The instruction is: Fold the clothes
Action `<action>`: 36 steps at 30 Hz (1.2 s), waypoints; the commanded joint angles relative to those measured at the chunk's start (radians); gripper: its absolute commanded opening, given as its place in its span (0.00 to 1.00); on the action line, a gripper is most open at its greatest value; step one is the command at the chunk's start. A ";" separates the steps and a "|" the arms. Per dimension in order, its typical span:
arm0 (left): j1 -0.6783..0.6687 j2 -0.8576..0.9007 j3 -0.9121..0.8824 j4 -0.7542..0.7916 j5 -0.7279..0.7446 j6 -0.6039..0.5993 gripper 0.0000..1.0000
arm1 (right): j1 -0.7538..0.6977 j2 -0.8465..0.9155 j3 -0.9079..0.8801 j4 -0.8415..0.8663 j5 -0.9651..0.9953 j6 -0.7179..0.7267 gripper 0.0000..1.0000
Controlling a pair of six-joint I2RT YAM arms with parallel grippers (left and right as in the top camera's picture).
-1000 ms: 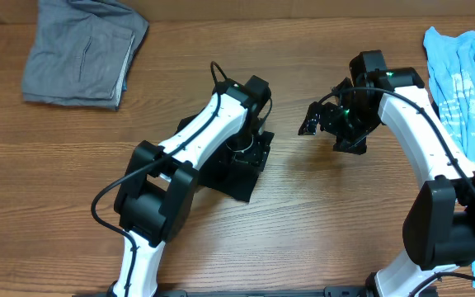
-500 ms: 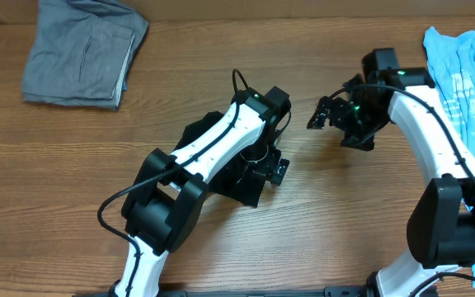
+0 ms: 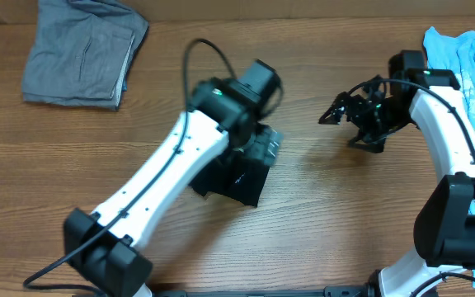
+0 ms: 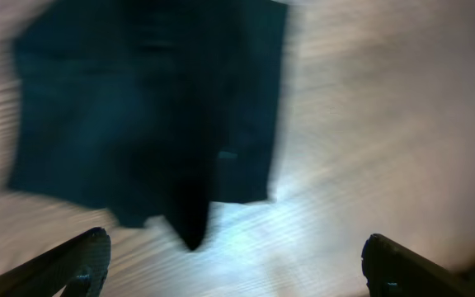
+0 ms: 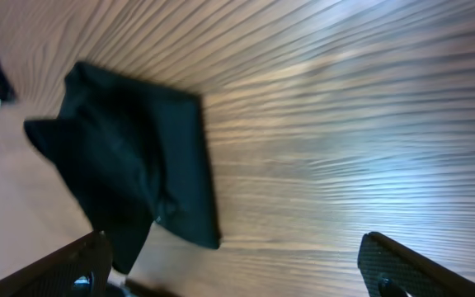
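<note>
The black T-shirt (image 3: pixel 236 177) lies rumpled in an uneven shape on the wooden table at the centre. It also shows in the left wrist view (image 4: pixel 147 107), blurred, and in the right wrist view (image 5: pixel 130 157). My left gripper (image 3: pixel 262 144) hovers over the shirt's far right edge; its jaws (image 4: pixel 233 252) are wide open and empty above bare wood. My right gripper (image 3: pixel 336 111) is to the right of the shirt and apart from it; its jaws (image 5: pixel 233 247) are open and empty. A small pale mark shows on the shirt.
A grey folded garment (image 3: pixel 81 49) lies at the back left. A light blue printed shirt (image 3: pixel 468 74) lies at the right edge, behind my right arm. Bare wood lies between the black shirt and the right gripper.
My left arm has lifted off the black shirt and swung up, with its jaws open. My right gripper has drawn back to the right. The shirt stays rumpled in place.
</note>
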 commanded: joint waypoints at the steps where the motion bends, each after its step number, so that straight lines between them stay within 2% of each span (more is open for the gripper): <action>1: 0.182 -0.072 0.016 -0.036 -0.183 -0.176 1.00 | 0.098 -0.032 0.024 0.014 -0.050 0.002 0.97; 3: 0.296 -0.070 0.014 -0.067 -0.215 -0.222 1.00 | 0.183 -0.032 0.024 0.043 -0.050 0.035 0.96; 8: 0.528 -0.055 0.004 -0.111 -0.207 -0.228 1.00 | 0.382 -0.032 0.024 0.160 0.048 0.140 0.95; 12: 0.663 -0.055 -0.030 -0.151 -0.205 -0.228 1.00 | 0.509 -0.013 0.024 0.245 0.192 0.232 0.87; 18: 0.687 -0.055 -0.095 -0.148 -0.203 -0.228 1.00 | 0.543 0.049 0.024 0.324 0.195 0.256 0.72; 19: 0.682 -0.055 -0.117 -0.139 -0.203 -0.228 1.00 | 0.544 0.067 0.024 0.341 0.172 0.261 0.67; 27: 0.673 -0.054 -0.205 -0.082 -0.164 -0.224 1.00 | 0.564 0.135 0.024 0.432 0.128 0.288 0.63; 29: 0.673 -0.054 -0.206 -0.082 -0.164 -0.221 1.00 | 0.564 0.149 0.024 0.447 0.128 0.291 0.57; 31: 0.673 -0.054 -0.206 -0.082 -0.164 -0.220 1.00 | 0.564 0.162 0.024 0.454 0.131 0.291 0.45; 33: 0.673 -0.054 -0.207 -0.082 -0.164 -0.220 1.00 | 0.562 0.167 0.024 0.449 0.162 0.291 0.27; 34: 0.673 -0.054 -0.207 -0.081 -0.164 -0.220 1.00 | 0.561 0.166 0.024 0.443 0.189 0.291 0.13; 35: 0.673 -0.054 -0.207 -0.079 -0.165 -0.220 1.00 | 0.561 0.166 0.026 0.429 0.217 0.291 0.04; 36: 0.673 -0.054 -0.207 -0.078 -0.165 -0.220 1.00 | 0.560 0.166 0.031 0.413 0.233 0.291 0.04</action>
